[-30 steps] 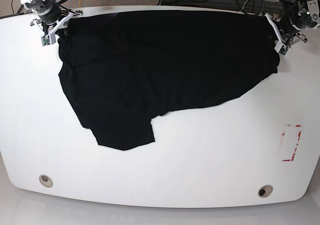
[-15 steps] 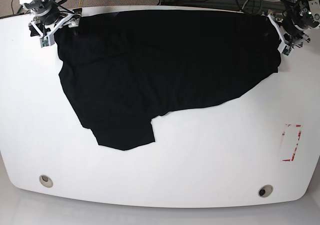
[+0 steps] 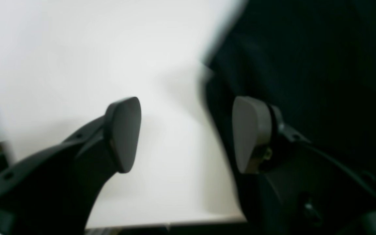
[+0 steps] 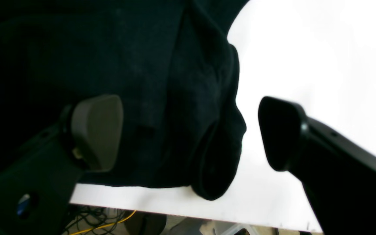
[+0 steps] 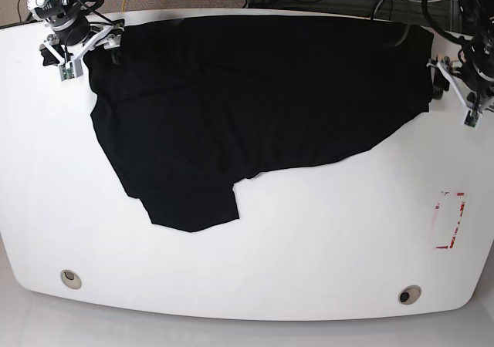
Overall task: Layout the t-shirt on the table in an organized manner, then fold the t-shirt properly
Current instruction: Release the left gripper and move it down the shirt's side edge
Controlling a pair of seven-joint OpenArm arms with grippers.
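Black t-shirt (image 5: 255, 108) sprawls across the upper half of the white table (image 5: 324, 239) | left gripper (image 5: 457, 91) at upper right, jaws spread, empty | right gripper (image 5: 86, 48) upper left, jaws wide apart, gripping nothing

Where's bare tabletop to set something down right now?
Bare: the wide strip of table between the t-shirt hem and the two grommet holes, and beside the red-outlined mark. Crowded: the far edge, under cloth.
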